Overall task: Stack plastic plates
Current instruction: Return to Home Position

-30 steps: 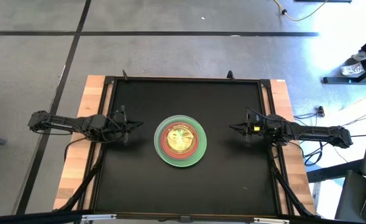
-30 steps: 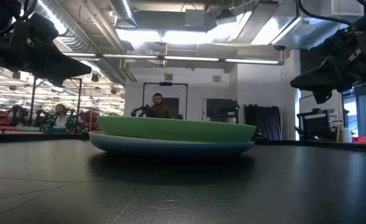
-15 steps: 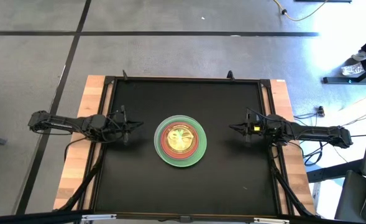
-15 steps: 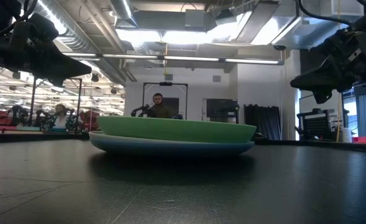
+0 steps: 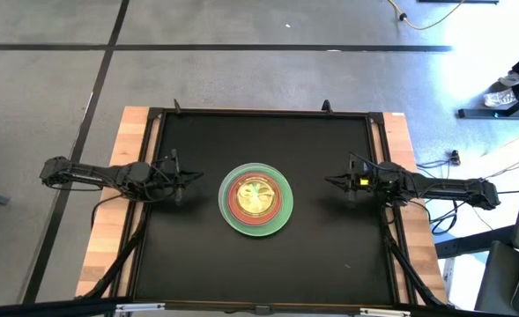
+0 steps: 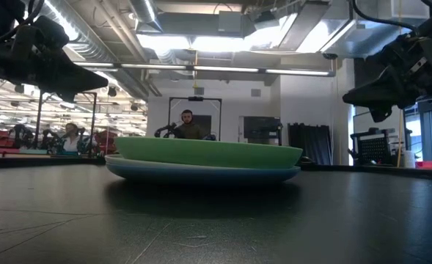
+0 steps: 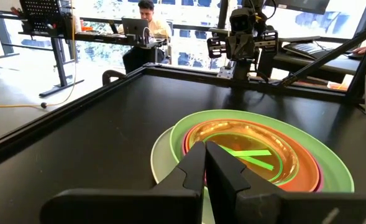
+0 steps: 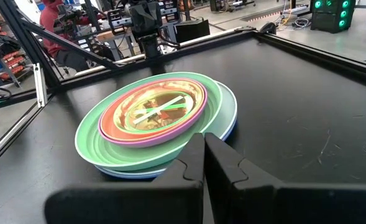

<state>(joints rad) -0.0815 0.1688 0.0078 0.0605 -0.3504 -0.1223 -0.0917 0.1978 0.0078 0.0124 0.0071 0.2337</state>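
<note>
Plastic plates (image 5: 255, 200) lie in one stack on the black surface (image 5: 268, 141), between the two pincers and apart from both. The left pincer (image 5: 196, 176) hangs at one side of the stack, the right pincer (image 5: 329, 181) at the other. Each is fully closed and holds nothing.

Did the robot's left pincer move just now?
No. The left pincer sits at the same gap from the plate stack as before.
</note>
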